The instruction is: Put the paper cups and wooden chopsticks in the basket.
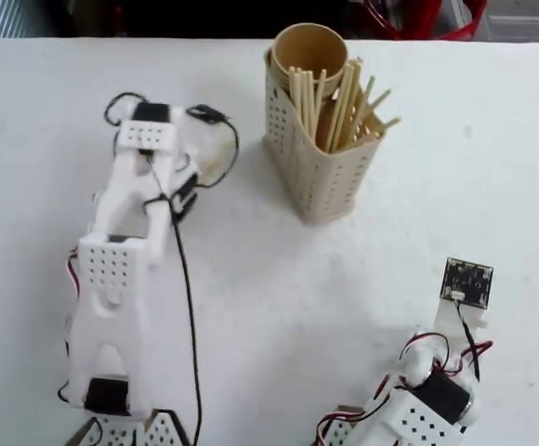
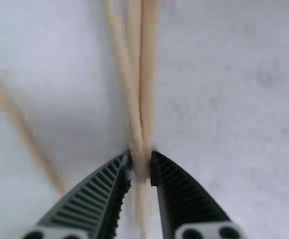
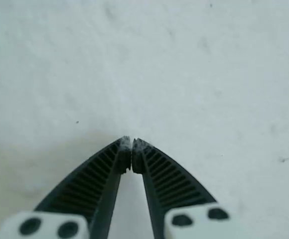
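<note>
We see the left gripper pinched on a few chopsticks, its fingers almost together, with the wood running out ahead between them over the table. One loose chopstick lies on the table beside them, apart. The right gripper has its fingertips touching and holds nothing, over the table.

From above, the basket stands upright at the far middle. It holds a cup and a bundle of chopsticks leaning out past its rim. The left arm lies to the left of the basket, with a black cable trailing along it. The right arm sits at the near edge, well apart.
</note>
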